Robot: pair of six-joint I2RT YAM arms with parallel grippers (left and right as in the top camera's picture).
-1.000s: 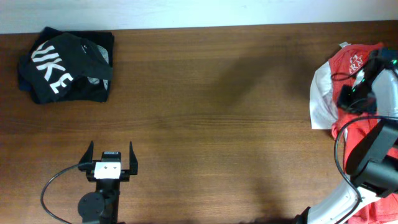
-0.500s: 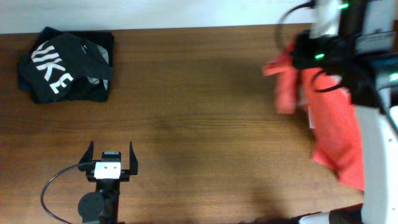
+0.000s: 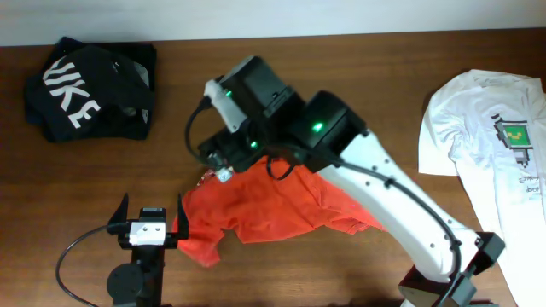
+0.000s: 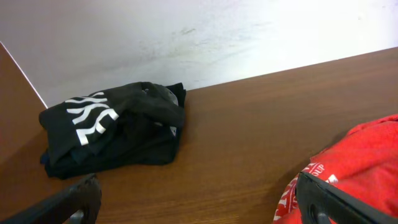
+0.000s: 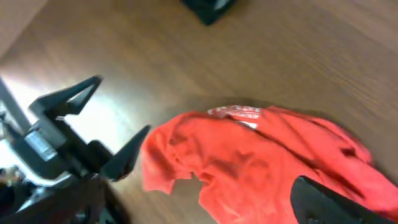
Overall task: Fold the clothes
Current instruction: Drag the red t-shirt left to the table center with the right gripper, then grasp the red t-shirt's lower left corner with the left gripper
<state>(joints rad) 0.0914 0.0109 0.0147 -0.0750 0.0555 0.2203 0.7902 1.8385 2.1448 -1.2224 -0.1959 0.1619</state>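
Observation:
A crumpled red-orange T-shirt (image 3: 273,209) lies in a heap on the table's middle front, its white lettering (image 4: 311,177) showing at the left edge. My right gripper (image 3: 220,162) hovers over its left end, open, with nothing between the fingers (image 5: 323,202). My left gripper (image 3: 152,205) stands open near the front edge, its right finger (image 4: 329,199) beside the red cloth. A folded black shirt with white letters (image 3: 85,89) sits at the back left. A white T-shirt with a green square print (image 3: 490,128) lies spread at the far right.
The right arm (image 3: 375,188) stretches across the table from the front right corner, above the red shirt. Bare wood (image 3: 341,77) shows at the back middle and between the black shirt and the left gripper. A pale wall (image 4: 186,37) runs behind the table.
The right arm swung from the far right to the middle left with the red shirt and opened over it; the shirt now lies on the table. The white shirt is uncovered. The left arm stayed still.

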